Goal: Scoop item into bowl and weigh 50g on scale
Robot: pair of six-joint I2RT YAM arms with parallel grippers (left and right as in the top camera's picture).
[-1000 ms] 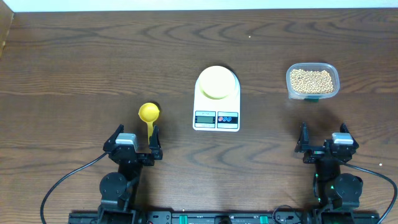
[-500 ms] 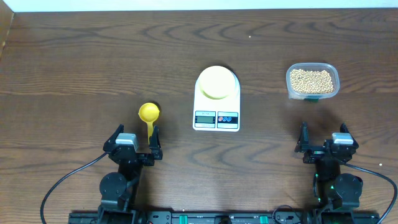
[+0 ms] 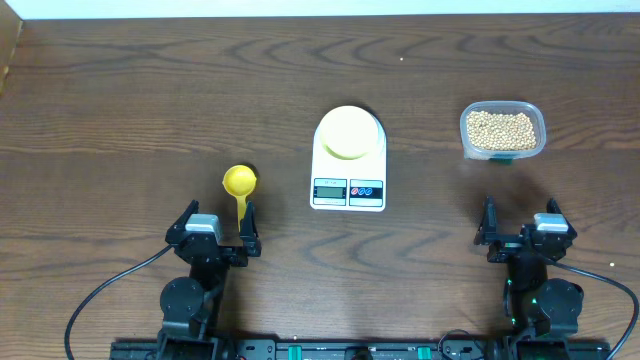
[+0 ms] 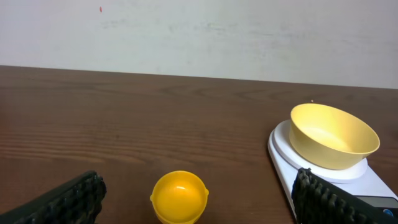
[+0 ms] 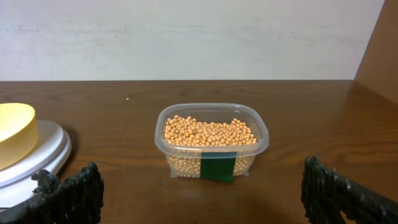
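The pale yellow bowl (image 3: 348, 132) (image 4: 334, 135) (image 5: 13, 140) stands empty on the white scale (image 3: 348, 172) (image 4: 375, 182) (image 5: 45, 148) at the table's middle. The tan beans (image 3: 502, 127) (image 5: 210, 130) fill a clear container (image 3: 468, 140) (image 5: 261, 142) at the right. My left gripper (image 3: 220, 214) (image 4: 196, 205) rests open near the front edge. A yellow scoop (image 3: 239, 181) (image 4: 179, 196) lies just ahead of it, its handle reaching back between the fingers, untouched. Directly in front of the container, a hand's width short of it, my right gripper (image 3: 520, 212) (image 5: 202, 199) is open and holds nothing.
The table is dark wood (image 3: 120, 120), with a pale wall behind it in both wrist views. A green label (image 5: 217, 167) marks the container's near side. Cables run from both grippers back to the front edge.
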